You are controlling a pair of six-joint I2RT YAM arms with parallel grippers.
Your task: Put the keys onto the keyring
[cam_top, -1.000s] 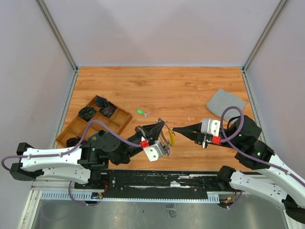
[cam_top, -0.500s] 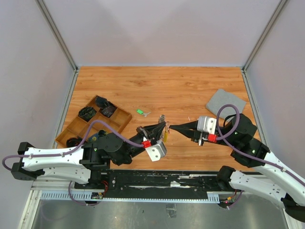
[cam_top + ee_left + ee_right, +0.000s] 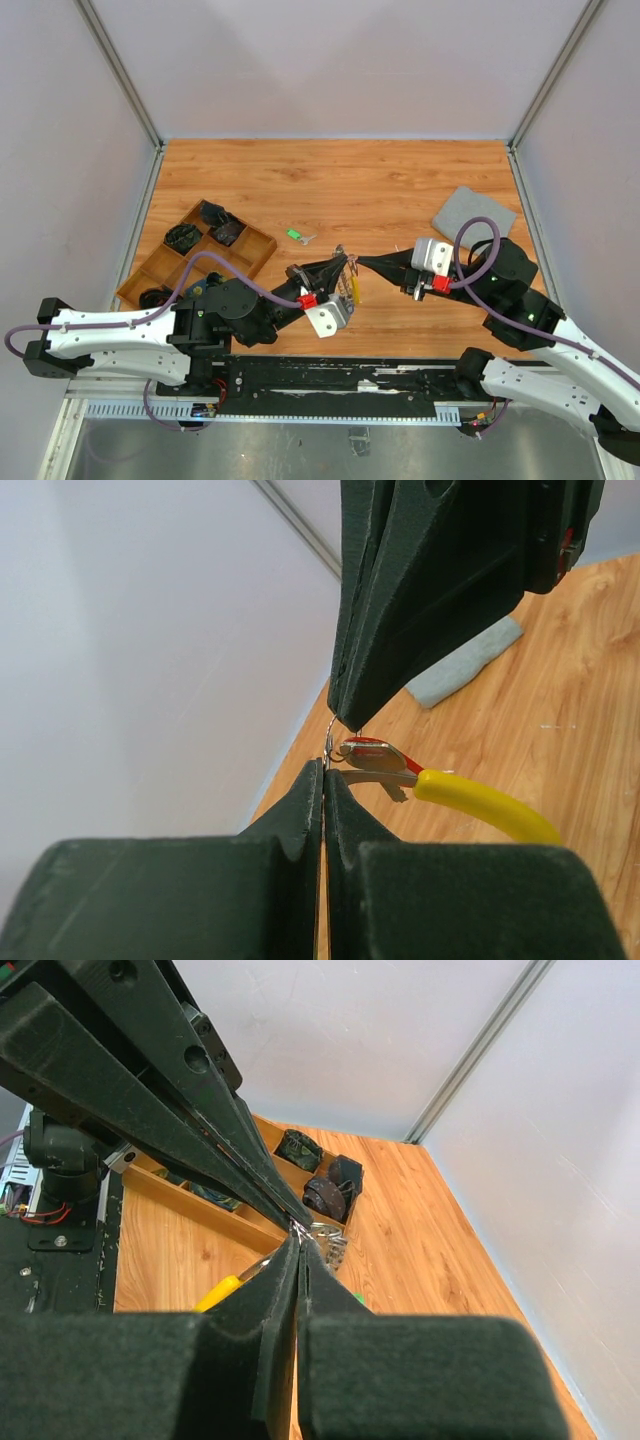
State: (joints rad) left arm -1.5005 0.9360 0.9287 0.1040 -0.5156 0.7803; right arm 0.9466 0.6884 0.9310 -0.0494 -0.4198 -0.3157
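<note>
My left gripper [image 3: 343,263] is shut on the thin silver keyring [image 3: 328,752] and holds it above the table. A yellow-headed key [image 3: 485,808] and a red-headed key [image 3: 372,747] hang from the ring; the yellow one also shows in the top view [image 3: 354,288]. My right gripper [image 3: 360,261] is shut, and its fingertips [image 3: 352,716] touch the ring from the other side. In the right wrist view my closed right gripper [image 3: 298,1240] meets the left fingers [image 3: 215,1145] at the ring, with the beaded chain [image 3: 330,1243] behind. A green-headed key [image 3: 294,235] lies loose on the table.
A wooden compartment tray [image 3: 252,262] with dark items stands at the left, and shows in the right wrist view [image 3: 185,1200]. A grey cloth square [image 3: 473,215] lies at the back right. Side walls stand left and right.
My right gripper has moved left and slightly back until its tips meet the ring. My left gripper still holds the ring; the yellow key swung.
</note>
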